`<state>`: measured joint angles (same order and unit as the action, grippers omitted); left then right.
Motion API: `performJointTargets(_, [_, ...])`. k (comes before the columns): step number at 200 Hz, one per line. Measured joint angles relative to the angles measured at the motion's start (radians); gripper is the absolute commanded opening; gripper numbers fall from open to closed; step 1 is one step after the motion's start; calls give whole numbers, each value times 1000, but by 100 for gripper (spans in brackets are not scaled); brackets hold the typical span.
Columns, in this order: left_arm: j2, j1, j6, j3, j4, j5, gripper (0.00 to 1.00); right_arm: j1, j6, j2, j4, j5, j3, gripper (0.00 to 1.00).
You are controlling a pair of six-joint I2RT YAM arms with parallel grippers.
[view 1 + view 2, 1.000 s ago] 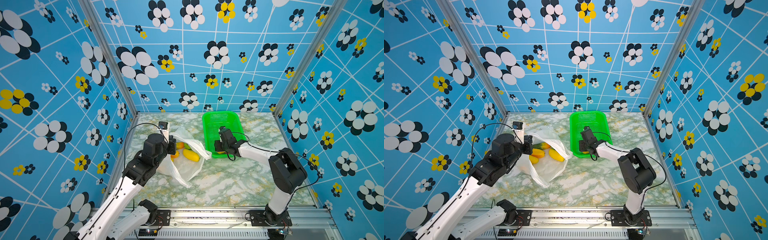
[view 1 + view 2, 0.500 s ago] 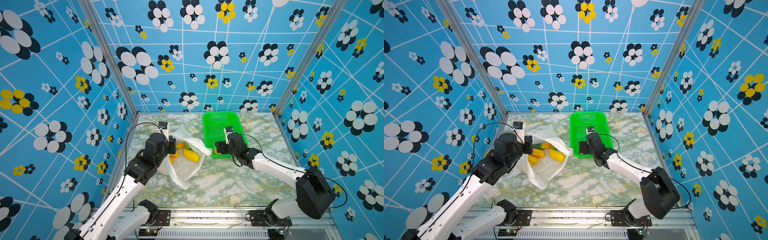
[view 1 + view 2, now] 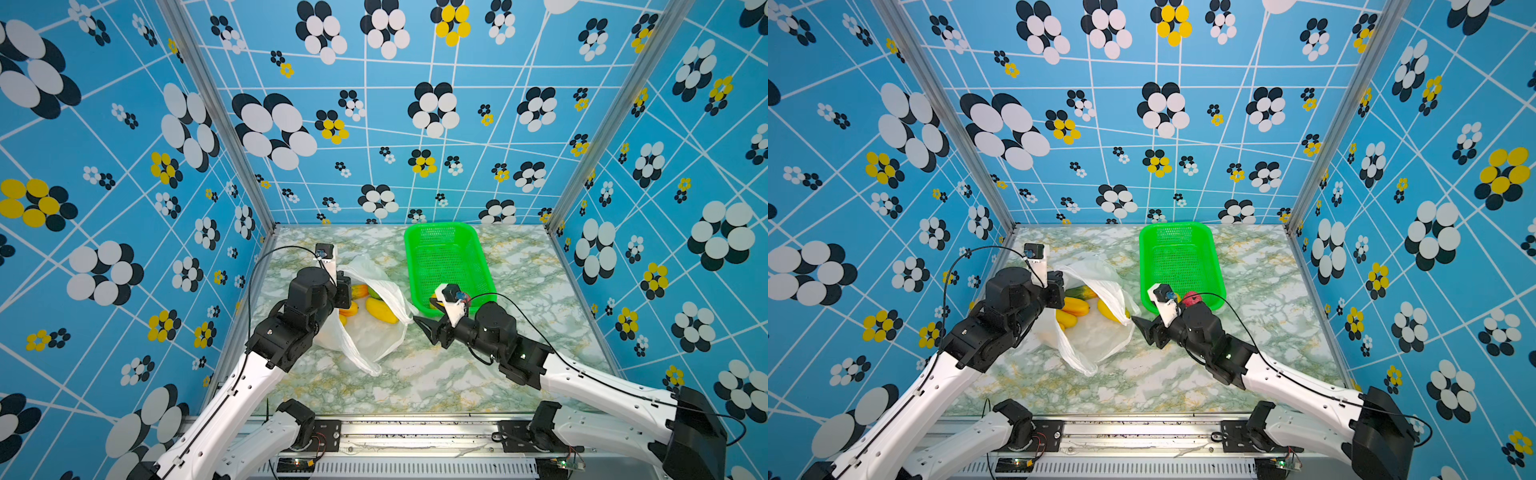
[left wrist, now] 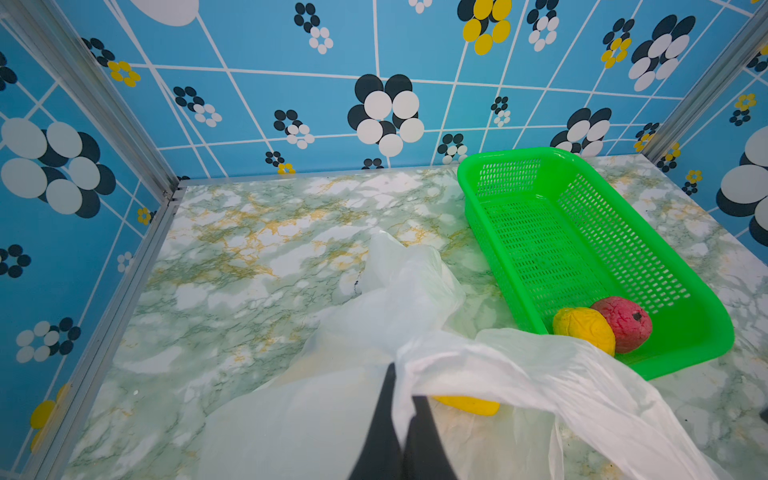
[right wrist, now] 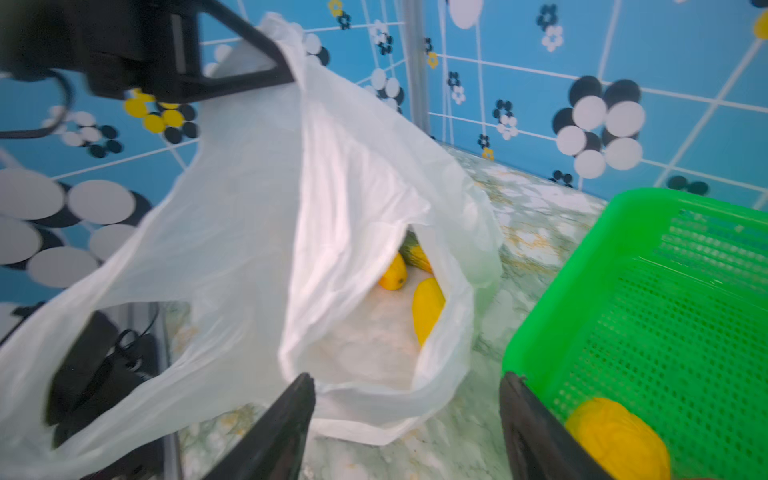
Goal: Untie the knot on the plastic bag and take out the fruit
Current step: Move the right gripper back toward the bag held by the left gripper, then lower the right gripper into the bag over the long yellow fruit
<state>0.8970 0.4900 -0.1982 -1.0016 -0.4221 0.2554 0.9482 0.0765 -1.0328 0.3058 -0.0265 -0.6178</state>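
The plastic bag (image 3: pixel 376 338) (image 3: pixel 1096 338) lies left of centre on the table, its mouth gaping toward the basket. The knot is not in view. Yellow and orange fruit (image 3: pixel 384 312) (image 3: pixel 1073 307) (image 5: pixel 428 307) lie inside it. My left gripper (image 3: pixel 344 290) (image 4: pixel 405 382) is shut on the bag's rim film and holds it up. My right gripper (image 3: pixel 424 330) (image 3: pixel 1141 330) (image 5: pixel 407 378) is open and empty, high over the table just outside the bag's mouth. A yellow fruit (image 4: pixel 584 330) and a red fruit (image 4: pixel 621 322) (image 3: pixel 1191 298) rest in the basket's near end.
The green mesh basket (image 3: pixel 409 266) (image 3: pixel 1144 266) (image 4: pixel 469 187) stands right of the bag, its near corner beside my right gripper. Patterned blue walls close off the left, back and right of the marble table (image 3: pixel 436 386).
My right gripper has pulled back out of the basket's near end and swung left to the bag's mouth. The left gripper keeps the bag's rim up in the same place.
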Motion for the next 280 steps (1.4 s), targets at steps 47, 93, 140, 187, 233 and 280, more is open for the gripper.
performJointTargets(47, [-12,0,0,6,-1,-1,0,139,-105,-64,35,-88,-29,65])
performJointTargets(93, [-18,0,0,8,0,-1,0,177,-150,-373,-12,-60,-232,54])
performJointTargets(140, [-18,0,0,12,0,-1,0,188,-166,-604,-17,47,-333,43])
performJointTargets(187, [-18,0,0,13,0,-2,0,188,-147,-727,-20,212,-405,58])
performJointTargets(233, [-18,0,0,13,0,-5,0,173,-107,-838,-53,364,-550,64])
performJointTargets(280, [-18,0,0,13,0,-10,0,127,-75,-923,-87,427,-605,94])
